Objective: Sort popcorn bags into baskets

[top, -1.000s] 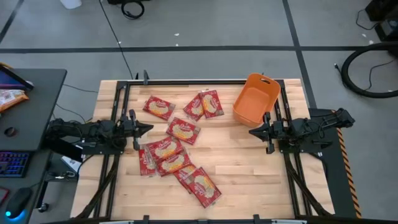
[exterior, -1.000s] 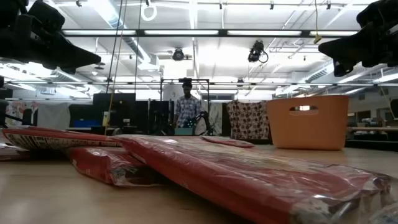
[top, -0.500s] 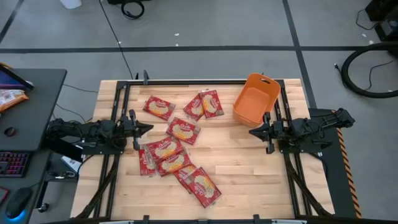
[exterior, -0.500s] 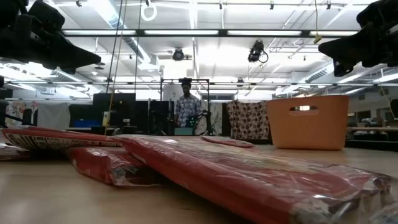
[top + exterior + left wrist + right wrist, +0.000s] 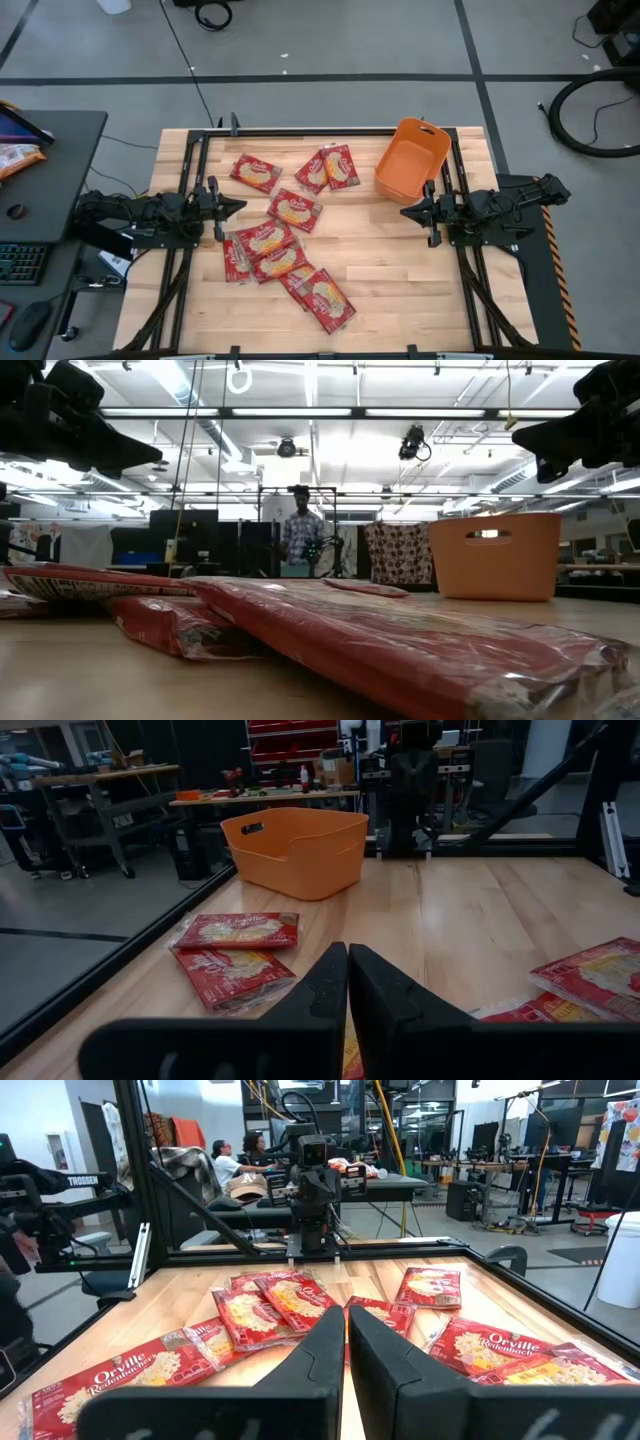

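Note:
Several red popcorn bags (image 5: 284, 240) with cream ovals lie flat across the middle and left of the table, some overlapping; they also show in the right wrist view (image 5: 270, 1308) and close up in the low view (image 5: 330, 630). The orange basket (image 5: 411, 158) stands at the far right of the table, seen too in the left wrist view (image 5: 295, 848). My left gripper (image 5: 236, 207) hovers shut above the table's left edge, my right gripper (image 5: 405, 211) shut above the right side, near the basket. In the wrist views both finger pairs (image 5: 347, 982) (image 5: 345, 1342) are closed together.
Bare wood lies between the bags and my right gripper and along the near right of the table. A dark desk (image 5: 50, 170) with a keyboard stands left of the table. People (image 5: 300, 532) are in the room beyond the far edge.

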You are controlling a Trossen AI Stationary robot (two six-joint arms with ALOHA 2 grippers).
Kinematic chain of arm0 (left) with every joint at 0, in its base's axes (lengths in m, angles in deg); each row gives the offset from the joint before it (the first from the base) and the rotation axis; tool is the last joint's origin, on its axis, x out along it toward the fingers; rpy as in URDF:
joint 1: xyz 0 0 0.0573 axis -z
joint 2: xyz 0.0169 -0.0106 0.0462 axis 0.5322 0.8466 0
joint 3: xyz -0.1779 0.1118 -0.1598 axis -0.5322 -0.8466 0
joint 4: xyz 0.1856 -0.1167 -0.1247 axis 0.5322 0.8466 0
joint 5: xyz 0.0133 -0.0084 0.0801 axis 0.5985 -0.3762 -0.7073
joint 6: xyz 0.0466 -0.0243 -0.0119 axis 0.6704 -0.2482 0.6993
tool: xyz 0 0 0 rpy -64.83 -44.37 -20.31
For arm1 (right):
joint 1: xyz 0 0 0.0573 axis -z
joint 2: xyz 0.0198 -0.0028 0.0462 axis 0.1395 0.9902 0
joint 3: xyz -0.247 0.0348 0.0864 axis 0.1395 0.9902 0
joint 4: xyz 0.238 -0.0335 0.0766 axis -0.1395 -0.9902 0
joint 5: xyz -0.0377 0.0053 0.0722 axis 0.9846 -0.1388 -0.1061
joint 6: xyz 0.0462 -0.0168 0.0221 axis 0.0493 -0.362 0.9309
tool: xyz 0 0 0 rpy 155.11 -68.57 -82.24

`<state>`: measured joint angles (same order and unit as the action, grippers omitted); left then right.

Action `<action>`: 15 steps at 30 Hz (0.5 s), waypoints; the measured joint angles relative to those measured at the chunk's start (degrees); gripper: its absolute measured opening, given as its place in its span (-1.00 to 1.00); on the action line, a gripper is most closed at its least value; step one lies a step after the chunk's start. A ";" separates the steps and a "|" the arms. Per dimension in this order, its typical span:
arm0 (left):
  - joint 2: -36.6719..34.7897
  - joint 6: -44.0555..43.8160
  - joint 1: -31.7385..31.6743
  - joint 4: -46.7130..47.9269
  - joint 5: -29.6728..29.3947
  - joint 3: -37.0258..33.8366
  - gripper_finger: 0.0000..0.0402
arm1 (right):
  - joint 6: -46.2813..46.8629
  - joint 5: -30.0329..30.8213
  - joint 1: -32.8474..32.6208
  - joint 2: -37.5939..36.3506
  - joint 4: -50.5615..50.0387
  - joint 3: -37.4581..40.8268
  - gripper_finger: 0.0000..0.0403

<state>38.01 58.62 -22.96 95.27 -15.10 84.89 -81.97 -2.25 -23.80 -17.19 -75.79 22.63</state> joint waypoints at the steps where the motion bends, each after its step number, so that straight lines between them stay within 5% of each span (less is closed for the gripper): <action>1: -0.02 0.00 0.01 -0.02 0.01 0.01 -0.90 | -0.02 0.02 0.01 0.00 0.00 0.00 -0.89; 6: -0.02 -1.12 0.01 -0.79 0.06 0.00 -0.90 | 0.00 0.01 -0.01 0.00 0.01 0.00 -0.89; 11: -0.02 -22.12 0.00 -3.71 1.09 0.00 -0.90 | 0.00 0.02 0.01 0.00 0.00 0.00 -0.89; 15: -0.02 -25.04 -0.02 -3.90 -1.33 0.00 -0.90 | 0.00 0.00 0.00 0.00 0.02 0.00 -0.89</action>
<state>37.99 33.58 -22.98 91.37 -16.43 84.89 -81.97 -2.25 -23.80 -17.19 -75.78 22.63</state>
